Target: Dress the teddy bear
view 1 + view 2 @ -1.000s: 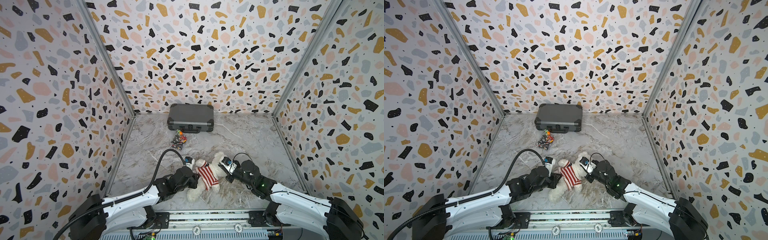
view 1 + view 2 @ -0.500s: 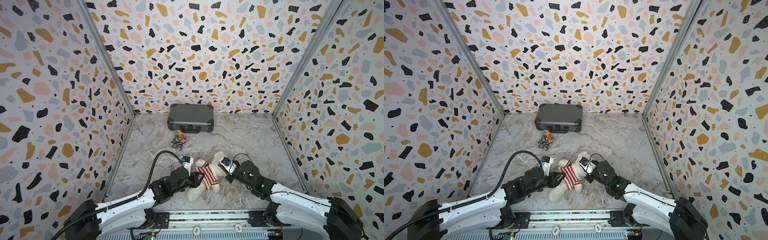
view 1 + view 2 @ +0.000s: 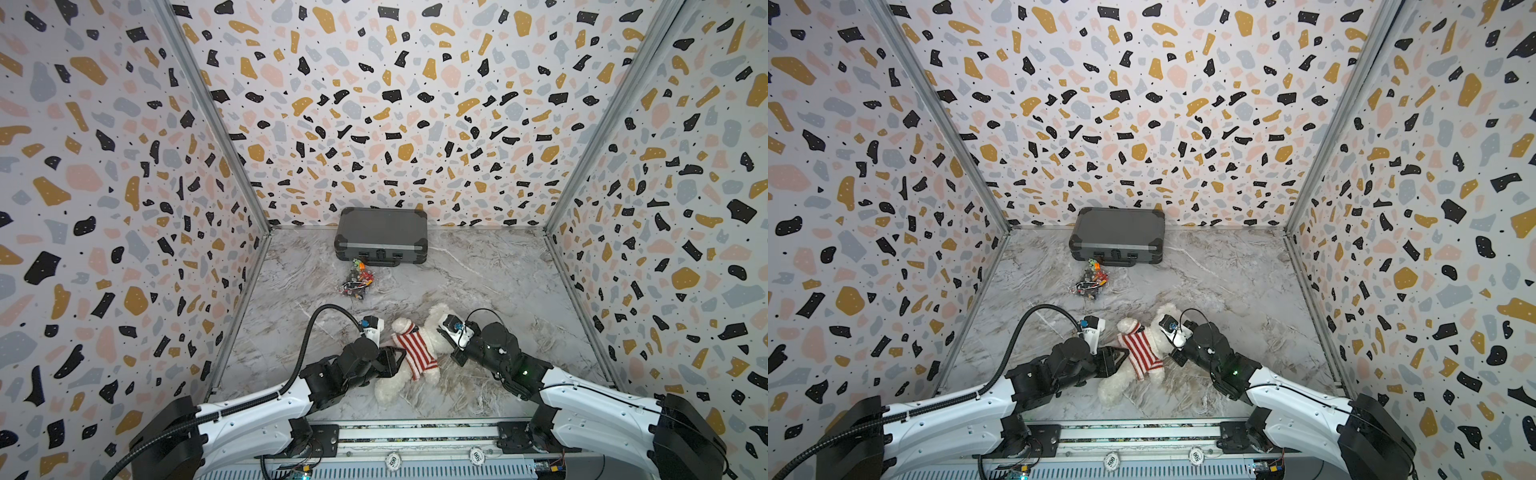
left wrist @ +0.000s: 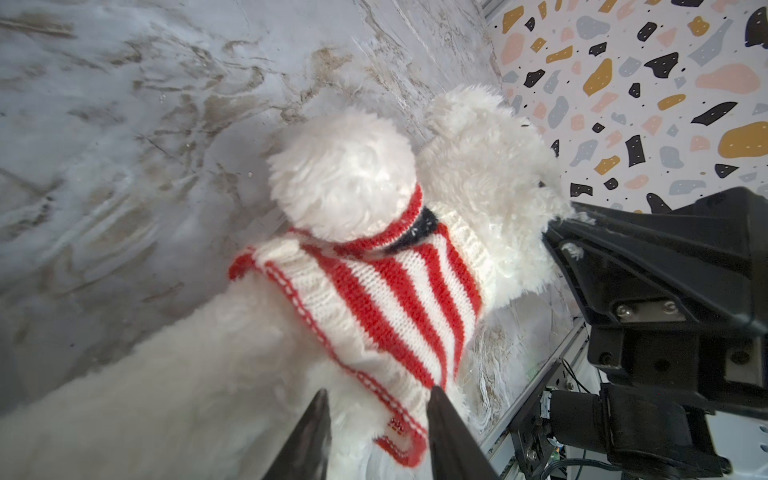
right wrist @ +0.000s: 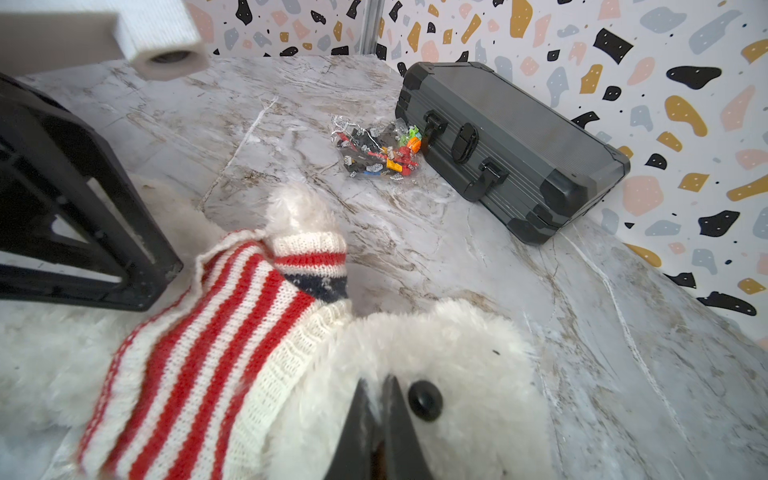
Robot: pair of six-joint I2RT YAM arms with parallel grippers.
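A: Left hand [image 4: 378,390], state?
B: Fingers stood partly apart, straddling the lower hem of the striped sweater [image 3: 415,353]. The knit lay loose between them and no pinch was seen.
A: Right hand [image 5: 375,380]?
B: Closed to a sliver on the face fur of the teddy bear [image 3: 432,328], just beside one eye.
A: Bear's position?
B: It lay on the bench [image 3: 478,270] near the front edge, between the two arms, with its head toward the right arm. The sweater was on its torso, one paw was out through a sleeve, and the legs were bare.

Face of teddy bear [image 3: 390,389] — hidden (top views).
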